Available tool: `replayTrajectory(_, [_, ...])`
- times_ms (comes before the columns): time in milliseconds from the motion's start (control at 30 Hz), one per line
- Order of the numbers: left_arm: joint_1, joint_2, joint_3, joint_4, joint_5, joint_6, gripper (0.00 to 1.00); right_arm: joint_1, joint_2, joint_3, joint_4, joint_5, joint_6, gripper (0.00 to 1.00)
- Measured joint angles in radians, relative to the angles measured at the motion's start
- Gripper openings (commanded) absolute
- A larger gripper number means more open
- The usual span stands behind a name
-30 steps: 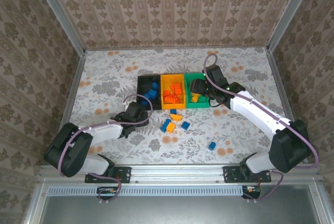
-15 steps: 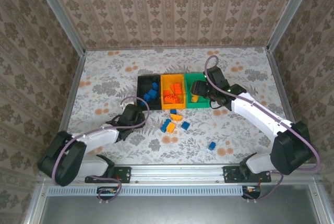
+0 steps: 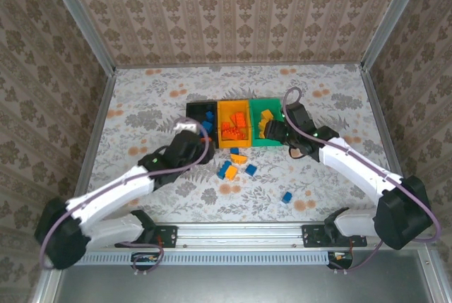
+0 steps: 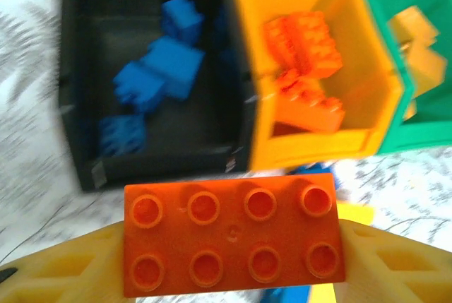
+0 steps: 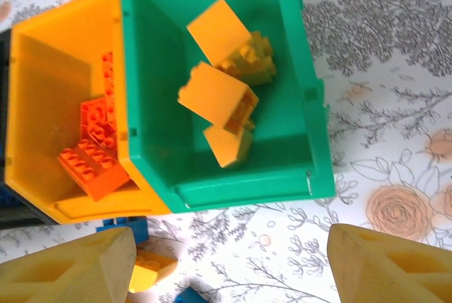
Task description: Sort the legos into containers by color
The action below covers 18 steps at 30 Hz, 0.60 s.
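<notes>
Left tool [image 4: 229, 264] is clenched on a red-orange lego [image 4: 233, 236] just short of the orange bin [image 4: 318, 151], likely for a colour-matched drop; right tool [image 5: 226, 260] hangs released, empty, near the green bin [image 5: 240, 193].

The left arm [image 3: 113, 193] and right arm [image 3: 353, 164] are built alike: white tubular links joined by rounded black joints. A thin lilac cable [image 3: 291, 90] loops along each. Both rise from black bases [image 3: 346, 222]. The fingers [image 4: 60, 268] are pale yellow plastic, wedge-shaped, with triangular recesses moulded into their sides.
</notes>
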Motion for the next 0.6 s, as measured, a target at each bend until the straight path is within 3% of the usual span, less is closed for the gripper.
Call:
replayTrajectory(200, [0.019, 0.377, 0.312, 0.065, 0.076, 0.073, 0.64, 0.000, -0.055, -0.049, -0.019, 0.001, 0.000, 0.73])
replayTrajectory(400, [0.071, 0.620, 0.521, 0.057, 0.120, 0.116, 0.64, 0.000, -0.106, -0.076, -0.061, 0.000, 0.000, 0.73])
replayTrajectory(500, [0.079, 0.681, 0.568, 0.045, 0.127, 0.129, 0.72, 0.000, -0.119, -0.078, -0.078, 0.000, -0.001, 0.74])
replayTrajectory(600, [0.079, 0.715, 0.593, 0.038, 0.137, 0.141, 0.87, 0.000, -0.127, -0.079, -0.093, -0.006, -0.001, 0.75])
